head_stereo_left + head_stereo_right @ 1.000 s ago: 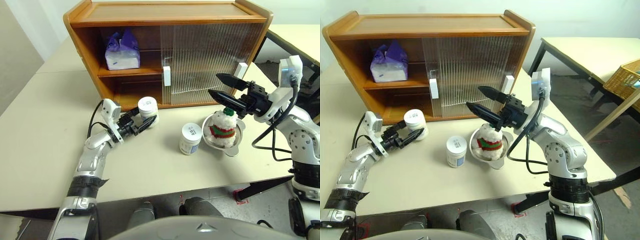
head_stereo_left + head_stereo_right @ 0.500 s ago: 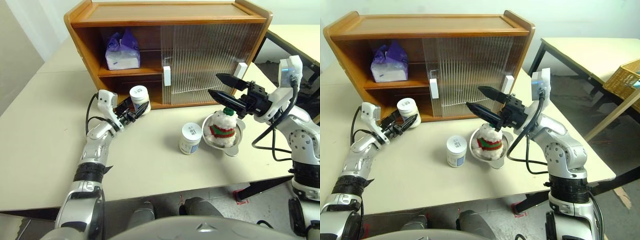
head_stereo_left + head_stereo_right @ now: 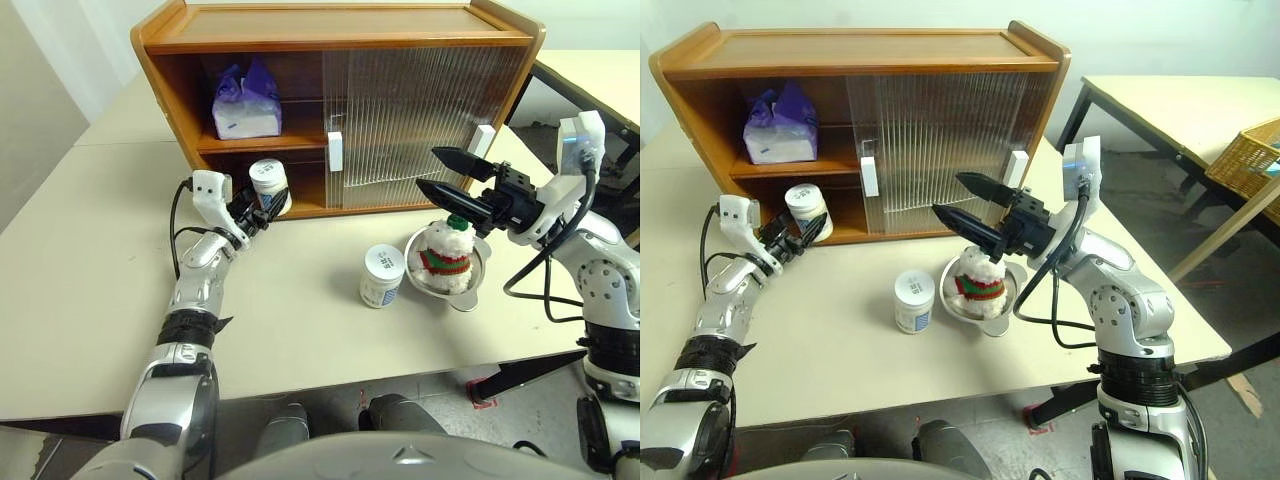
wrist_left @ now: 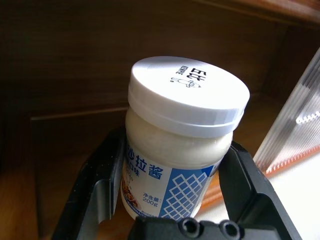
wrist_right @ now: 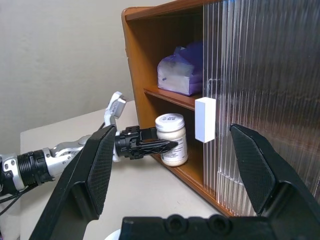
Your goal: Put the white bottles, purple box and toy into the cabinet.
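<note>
the left gripper (image 3: 262,207) is clenched on one white jar (image 3: 267,184), a finger on each side of its body below the lid, holding it upright at the mouth of the lower shelf of the cabinet (image 3: 340,20), just left of the ribbed door (image 3: 425,115). the jar looks rigid and smooth, with a slick printed label and what looks like pale filling, so i judge it moderately heavy for its size and apt to slide if the squeeze eases; the body under the lid's lip is the sound place to hold, since the lip would catch a slipping grip. from the head views i cannot tell whether its base is on the shelf board yet

the second jar (image 3: 381,276) stands on the table (image 3: 90,250), just beside the steel bowl (image 3: 470,290); same handling, taken round the waist from the side. the toy (image 3: 446,252) sits in that bowl: soft, light and squashy, it should forgive a loose pinch round the middle, though the fluff gives little firm purchase and the bowl may shift when it is lifted out

the right gripper (image 3: 443,171) hangs above the toy with jaws spread wide and nothing between them

the box (image 3: 245,104) is on the upper shelf, left side, so that part looks done; it is a soft pack that would crumple under a hard squeeze
</note>
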